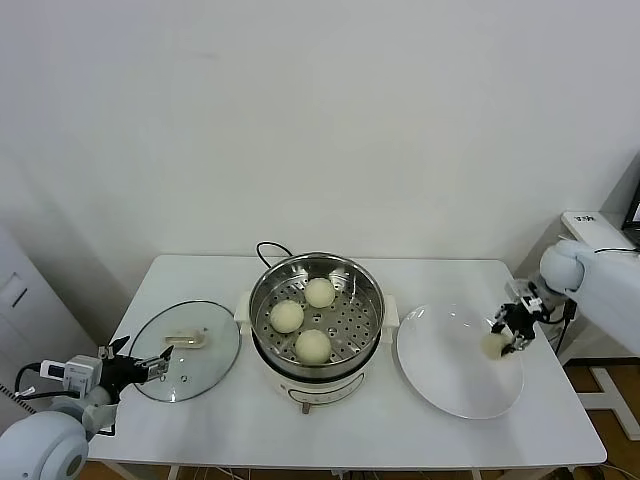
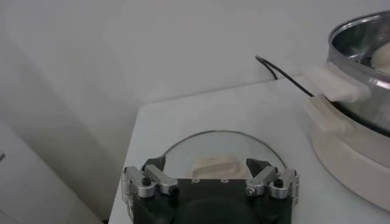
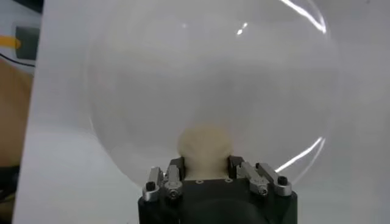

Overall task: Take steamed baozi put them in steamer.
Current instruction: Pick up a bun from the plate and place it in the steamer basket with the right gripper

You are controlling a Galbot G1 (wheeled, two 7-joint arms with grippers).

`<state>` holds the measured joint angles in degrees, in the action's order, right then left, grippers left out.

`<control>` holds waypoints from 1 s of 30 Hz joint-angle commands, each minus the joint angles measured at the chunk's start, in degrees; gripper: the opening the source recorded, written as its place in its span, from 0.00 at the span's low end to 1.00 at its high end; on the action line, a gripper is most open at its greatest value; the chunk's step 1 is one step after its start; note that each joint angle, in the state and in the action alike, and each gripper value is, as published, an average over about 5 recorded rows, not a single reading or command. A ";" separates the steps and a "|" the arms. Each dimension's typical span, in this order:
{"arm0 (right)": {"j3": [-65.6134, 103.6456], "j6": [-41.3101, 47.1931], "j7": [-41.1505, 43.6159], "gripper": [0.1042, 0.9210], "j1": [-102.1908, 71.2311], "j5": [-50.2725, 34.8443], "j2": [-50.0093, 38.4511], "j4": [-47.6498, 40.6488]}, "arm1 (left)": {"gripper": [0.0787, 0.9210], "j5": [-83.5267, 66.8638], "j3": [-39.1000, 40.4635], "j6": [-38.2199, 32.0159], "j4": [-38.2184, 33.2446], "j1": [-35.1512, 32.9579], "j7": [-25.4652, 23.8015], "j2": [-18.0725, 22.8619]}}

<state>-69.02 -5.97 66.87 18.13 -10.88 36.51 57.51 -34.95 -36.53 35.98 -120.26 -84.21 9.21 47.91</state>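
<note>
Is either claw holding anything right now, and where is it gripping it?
The right gripper pinches the last baozi by its sides, over the plate. The left gripper holds nothing.

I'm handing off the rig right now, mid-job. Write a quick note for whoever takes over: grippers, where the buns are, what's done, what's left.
Right gripper: over the white plate, jaws either side of the last baozi; whether it is gripped yet I cannot tell.
Left gripper: idle and open at the table's left edge, by the glass lid.
Done: three baozi lie in the steamer.
Left: lift the last bun from the plate and set it on the tray's free part.
</note>
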 commanded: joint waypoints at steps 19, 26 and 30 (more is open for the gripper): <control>-33.19 29.50 -14.82 0.41 40.66 -46.38 15.87 24.26 | 0.88 0.75 1.32 0.07 0.76 1.24 0.10 0.00; -32.05 33.27 -20.34 0.41 38.05 -48.67 19.19 26.32 | 0.88 0.74 1.40 0.08 0.60 1.46 0.08 0.06; -30.91 34.29 -22.86 0.41 35.36 -49.35 21.04 25.83 | 0.88 0.74 1.58 0.06 0.76 1.72 0.07 0.11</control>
<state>-98.79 22.95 50.92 53.77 -54.49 52.80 80.46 -34.24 -35.04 36.06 -119.58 -82.66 9.32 47.99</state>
